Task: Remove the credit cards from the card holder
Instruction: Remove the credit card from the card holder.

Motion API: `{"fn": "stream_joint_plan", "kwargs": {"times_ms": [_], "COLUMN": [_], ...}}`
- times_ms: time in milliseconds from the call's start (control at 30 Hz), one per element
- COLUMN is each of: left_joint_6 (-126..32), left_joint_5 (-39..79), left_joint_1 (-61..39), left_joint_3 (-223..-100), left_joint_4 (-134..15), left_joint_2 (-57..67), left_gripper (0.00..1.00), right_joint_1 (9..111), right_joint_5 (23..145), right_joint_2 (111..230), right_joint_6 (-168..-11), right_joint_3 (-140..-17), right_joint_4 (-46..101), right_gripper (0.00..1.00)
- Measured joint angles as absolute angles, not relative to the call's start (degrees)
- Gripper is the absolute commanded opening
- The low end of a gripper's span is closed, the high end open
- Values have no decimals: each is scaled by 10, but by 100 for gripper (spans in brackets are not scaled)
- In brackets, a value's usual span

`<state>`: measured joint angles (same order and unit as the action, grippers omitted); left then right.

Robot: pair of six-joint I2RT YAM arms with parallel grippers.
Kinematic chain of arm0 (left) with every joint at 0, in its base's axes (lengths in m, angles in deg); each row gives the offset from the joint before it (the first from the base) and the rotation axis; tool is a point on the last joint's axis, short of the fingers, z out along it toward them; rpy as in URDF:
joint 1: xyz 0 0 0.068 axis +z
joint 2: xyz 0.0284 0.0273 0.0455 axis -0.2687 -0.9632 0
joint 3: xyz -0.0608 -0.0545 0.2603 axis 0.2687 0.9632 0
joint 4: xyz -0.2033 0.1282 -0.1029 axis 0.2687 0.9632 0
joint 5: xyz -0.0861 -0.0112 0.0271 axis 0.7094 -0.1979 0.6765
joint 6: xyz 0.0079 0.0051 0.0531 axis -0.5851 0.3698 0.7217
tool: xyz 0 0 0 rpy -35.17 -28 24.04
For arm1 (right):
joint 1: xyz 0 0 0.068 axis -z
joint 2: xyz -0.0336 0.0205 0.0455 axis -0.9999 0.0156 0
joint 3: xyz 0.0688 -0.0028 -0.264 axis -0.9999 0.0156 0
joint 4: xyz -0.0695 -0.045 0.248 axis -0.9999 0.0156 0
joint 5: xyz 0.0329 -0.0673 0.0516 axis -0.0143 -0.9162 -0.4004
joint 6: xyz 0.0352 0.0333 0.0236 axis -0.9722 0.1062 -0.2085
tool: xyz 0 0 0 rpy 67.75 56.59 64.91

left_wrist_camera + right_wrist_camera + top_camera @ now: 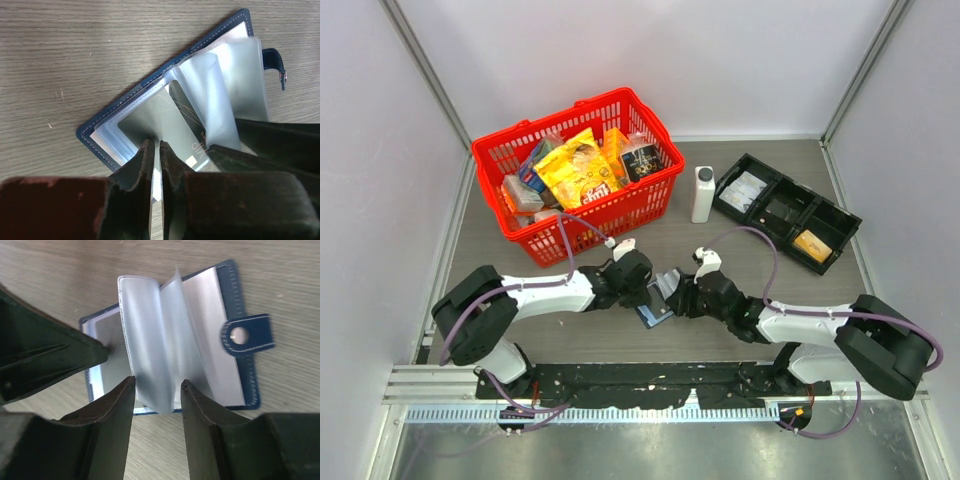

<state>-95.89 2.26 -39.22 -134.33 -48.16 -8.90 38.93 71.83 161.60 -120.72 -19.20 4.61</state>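
Top external is showing you the card holder lying open on the tabletop, in front of the red basket and squeezed between your two claws. Its navy cover is showing at the near end and its pale sleeves are fanning up at the far end. Your left claw is coming in from the left and your right claw from the right. From this height you cannot tell how either pair of fingers is standing.

Left wrist is giving you the detail. The cover's long axis is running from lower left to upper right, with the snap tab sticking out at the upper right end. A grey-green credit card printed VIP is sitting in one sleeve, its near edge pointing down towards the claw. The left fingers are pressing almost together over the card's face, with a pale sliver showing between them. You cannot tell whether sleeve plastic is caught. The right claw's dark fingers are crowding in from the right.

Right wrist is showing the holder spread left to right, with the tab and its round stud pointing right. Here the right fingers are standing spread apart, straddling the loose lower edge of an arching sleeve. The left claw is poking in from the left, its tip touching the leftmost sleeve. The card is showing only as a grey patch there, and its print is not showing.
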Motion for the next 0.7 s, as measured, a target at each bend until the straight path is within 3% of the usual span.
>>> {"fn": "stream_joint_plan", "kwargs": {"times_ms": [400, 700], "left_joint_6": [-951, -941], "left_joint_5": [36, 35], "left_joint_1": [-392, -378], "left_joint_3": [-1349, -1344], "left_joint_4": [-481, -465], "left_joint_2": [-95, -81], "left_gripper": [13, 17], "right_joint_1": [389, 390], "right_joint_5": [542, 645], "right_joint_2": [1500, 1442], "right_joint_6": [-1173, -1118], "right_joint_3": [-251, -283], "right_joint_4": [285, 262], "right_gripper": [51, 47]}}
